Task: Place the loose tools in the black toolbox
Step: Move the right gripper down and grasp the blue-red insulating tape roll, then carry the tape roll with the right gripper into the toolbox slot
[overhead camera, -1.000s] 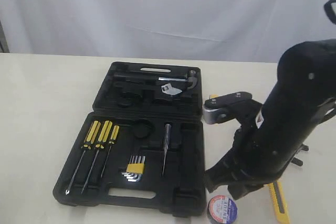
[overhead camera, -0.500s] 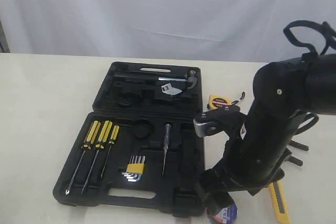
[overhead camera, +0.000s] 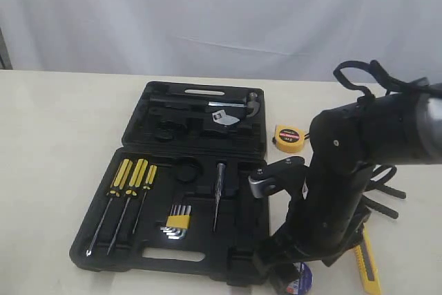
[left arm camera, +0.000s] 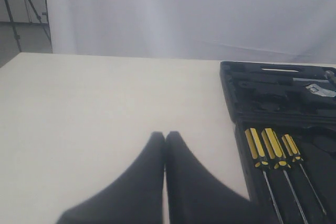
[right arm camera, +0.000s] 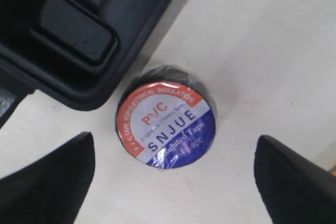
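Note:
The black toolbox (overhead camera: 228, 271) lies open on the table, lid (overhead camera: 148, 119) flat behind it. The dark tape roll (right arm camera: 166, 124) with its red, white and blue label lies flat on the table just off the toolbox's near right corner (right arm camera: 79, 45). My right gripper (right arm camera: 173, 136) hovers over the roll, open wide, with a finger on either side and clear of it. In the exterior view the right arm (overhead camera: 338, 170) covers most of the roll (overhead camera: 300, 280). A yellow tape measure (overhead camera: 290, 138) and a yellow utility knife (overhead camera: 366, 267) lie to the right of the box. My left gripper (left arm camera: 165, 135) is shut and empty.
Yellow-and-black screwdrivers (overhead camera: 135, 174), a hex key set (overhead camera: 177, 222) and a thin awl-like tool (overhead camera: 219, 191) sit in the tray. A wrench and hammer (overhead camera: 231, 112) rest in the lid. The left gripper hangs over bare table left of the screwdrivers (left arm camera: 270, 148).
The right arm has swung left and lower over the tape roll, which it now hides more. The tape measure behind it has come into full view.

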Robot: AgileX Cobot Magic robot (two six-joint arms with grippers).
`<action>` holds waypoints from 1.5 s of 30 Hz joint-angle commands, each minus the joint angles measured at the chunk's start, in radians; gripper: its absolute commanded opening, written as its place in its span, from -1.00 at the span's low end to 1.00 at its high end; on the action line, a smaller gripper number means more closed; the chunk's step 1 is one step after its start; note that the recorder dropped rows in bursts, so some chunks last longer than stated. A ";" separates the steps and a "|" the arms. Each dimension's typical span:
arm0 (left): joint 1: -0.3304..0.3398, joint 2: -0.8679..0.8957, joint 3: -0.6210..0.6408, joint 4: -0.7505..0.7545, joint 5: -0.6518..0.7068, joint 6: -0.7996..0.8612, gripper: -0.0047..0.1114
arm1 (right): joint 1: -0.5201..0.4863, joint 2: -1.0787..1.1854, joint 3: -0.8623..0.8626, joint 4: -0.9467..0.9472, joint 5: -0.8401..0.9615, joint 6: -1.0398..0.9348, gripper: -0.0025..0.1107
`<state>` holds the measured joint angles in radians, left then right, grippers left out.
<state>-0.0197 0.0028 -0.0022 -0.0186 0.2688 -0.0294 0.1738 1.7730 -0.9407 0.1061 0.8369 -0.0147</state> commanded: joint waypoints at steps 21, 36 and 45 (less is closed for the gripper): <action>-0.002 -0.003 0.002 -0.002 0.000 -0.001 -0.92 | 0.004 0.061 0.000 -0.011 -0.038 0.007 -0.34; -0.002 -0.003 0.002 -0.002 0.000 -0.001 -0.92 | 0.004 -0.067 -0.402 0.004 0.282 0.040 -0.52; -0.002 -0.003 0.002 -0.002 0.000 -0.001 -0.92 | 0.033 0.354 -0.990 0.018 0.384 0.015 -0.52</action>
<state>-0.0197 0.0028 -0.0022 -0.0186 0.2688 -0.0294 0.1887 2.0555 -1.8578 0.1255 1.2074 0.0230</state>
